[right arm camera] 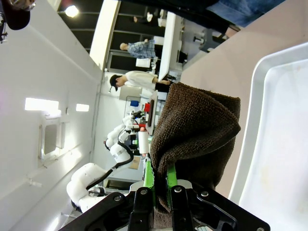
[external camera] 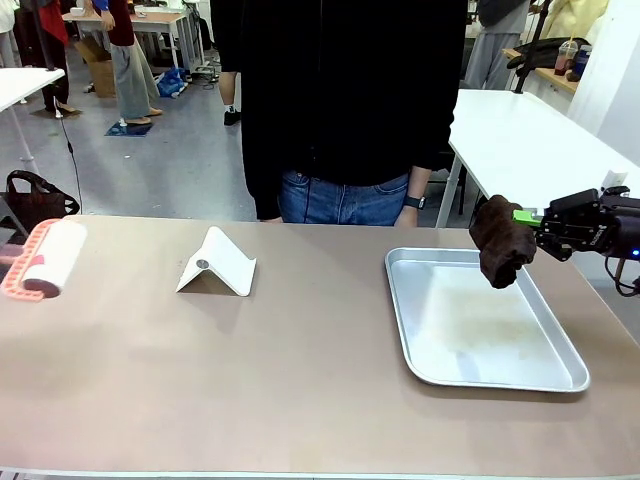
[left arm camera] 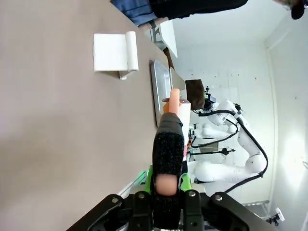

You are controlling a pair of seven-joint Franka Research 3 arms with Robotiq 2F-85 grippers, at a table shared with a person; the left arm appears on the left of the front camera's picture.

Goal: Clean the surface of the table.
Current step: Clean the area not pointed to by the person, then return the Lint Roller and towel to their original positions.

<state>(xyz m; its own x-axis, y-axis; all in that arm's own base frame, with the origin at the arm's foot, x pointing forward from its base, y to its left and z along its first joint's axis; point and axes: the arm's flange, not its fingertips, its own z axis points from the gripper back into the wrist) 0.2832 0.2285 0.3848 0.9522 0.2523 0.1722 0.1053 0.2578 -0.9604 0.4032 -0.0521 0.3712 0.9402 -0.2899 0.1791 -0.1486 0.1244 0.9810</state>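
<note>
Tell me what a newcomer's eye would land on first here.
The dark brown cloth, clamped in the right gripper, hangs by the far right corner of the silver tray. At the left edge of the table, the left gripper holds a pink lint roller. A white folded stand sits between them.

The tabletop [external camera: 320, 390] is big, flat and tan-brown. It looks smooth and dull, with a straight front edge, and stretches wide from side to side.
</note>
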